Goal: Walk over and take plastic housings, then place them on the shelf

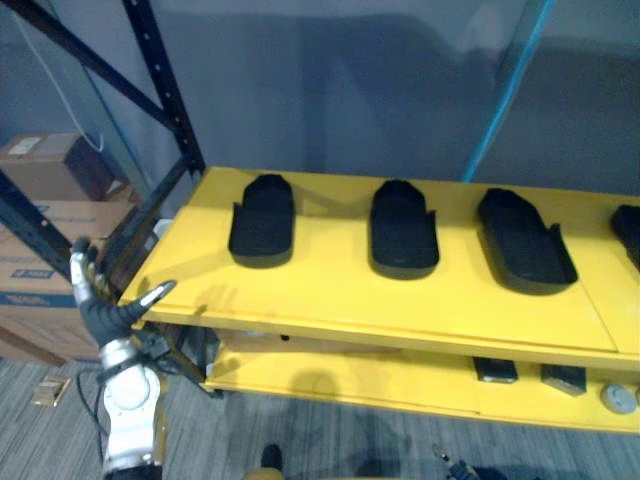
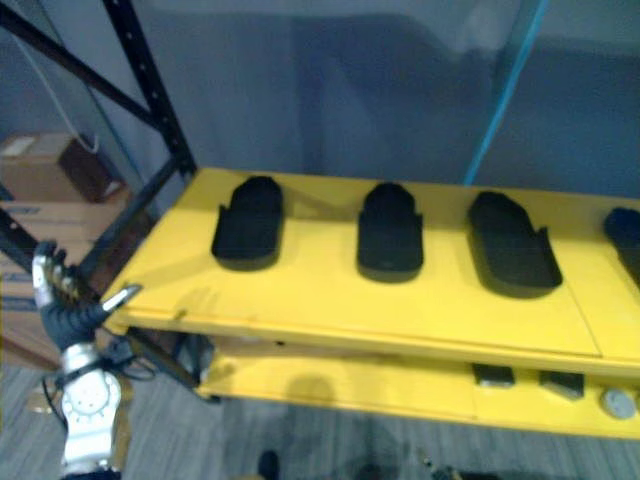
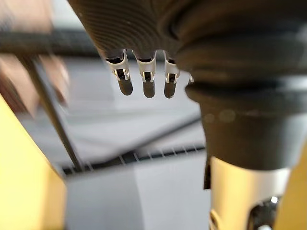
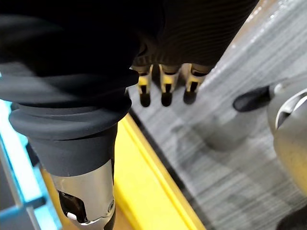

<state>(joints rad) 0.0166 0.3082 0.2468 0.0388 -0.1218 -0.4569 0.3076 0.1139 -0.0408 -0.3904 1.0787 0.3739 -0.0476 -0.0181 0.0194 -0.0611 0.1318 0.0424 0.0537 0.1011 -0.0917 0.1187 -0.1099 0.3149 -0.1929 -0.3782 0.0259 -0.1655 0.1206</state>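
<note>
Hovering off the shelf (image 1: pixel 400 310) front left corner, my left hand (image 1: pixel 98 312) has fingers (image 1: pixel 84 275) spread, empty; right hand (image 4: pixel 192 28) fingers (image 4: pixel 166 93) straight, empty.

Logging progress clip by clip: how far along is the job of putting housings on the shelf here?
Done: on the yellow shelf lie the left housing, middle housing, right housing and a fourth housing at the view's edge. In hand: nothing; the left robot hand is open by the shelf's left front corner, the right robot hand open above the floor. Left: whether more housings need fetching cannot be told.
</note>
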